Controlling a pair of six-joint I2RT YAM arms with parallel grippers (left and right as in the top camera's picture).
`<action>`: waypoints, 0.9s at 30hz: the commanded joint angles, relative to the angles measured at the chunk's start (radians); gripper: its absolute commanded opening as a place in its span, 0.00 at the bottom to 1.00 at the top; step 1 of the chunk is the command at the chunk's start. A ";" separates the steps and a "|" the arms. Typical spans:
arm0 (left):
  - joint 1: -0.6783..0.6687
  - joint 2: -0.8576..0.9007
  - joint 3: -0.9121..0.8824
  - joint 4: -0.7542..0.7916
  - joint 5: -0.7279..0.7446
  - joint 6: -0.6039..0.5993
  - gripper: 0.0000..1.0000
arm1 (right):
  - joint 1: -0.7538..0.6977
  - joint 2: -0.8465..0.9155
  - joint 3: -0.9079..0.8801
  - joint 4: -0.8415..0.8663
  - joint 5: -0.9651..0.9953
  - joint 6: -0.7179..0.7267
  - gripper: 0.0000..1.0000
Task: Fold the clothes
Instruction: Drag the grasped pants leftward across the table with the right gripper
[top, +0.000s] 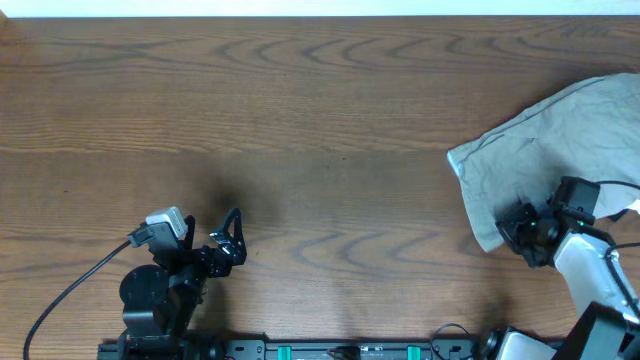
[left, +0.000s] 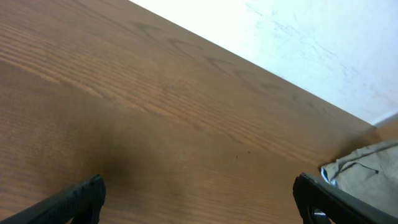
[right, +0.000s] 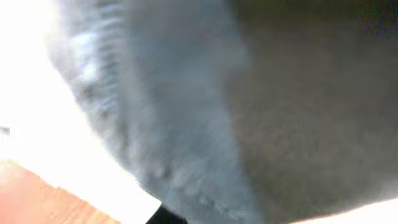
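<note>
The clothes (top: 560, 150) are a wrinkled grey-green garment lying bunched at the table's right edge, partly out of the overhead view. My right gripper (top: 522, 228) is at the garment's near left edge, down in the cloth. In the right wrist view blurred grey-green cloth (right: 249, 112) fills the picture close to the lens and hides the fingers. My left gripper (top: 230, 238) is open and empty at the near left, far from the garment. In the left wrist view its fingers (left: 199, 196) are spread wide over bare wood, with the garment's edge (left: 367, 165) at the far right.
The wooden table (top: 300, 120) stretches between the two arms. A black cable (top: 70, 290) runs from the left gripper's wrist camera. A pale wall (left: 298, 37) lies beyond the table's far edge.
</note>
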 joint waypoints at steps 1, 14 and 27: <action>-0.004 -0.008 -0.005 0.004 0.014 0.010 0.98 | 0.032 -0.095 0.008 0.024 -0.130 0.013 0.01; -0.004 -0.008 -0.005 0.004 0.014 0.010 0.98 | 0.158 -0.446 0.070 0.170 -0.283 0.192 0.01; -0.004 -0.008 -0.005 0.004 0.014 0.010 0.98 | 0.510 -0.421 0.078 0.290 -0.077 0.363 0.01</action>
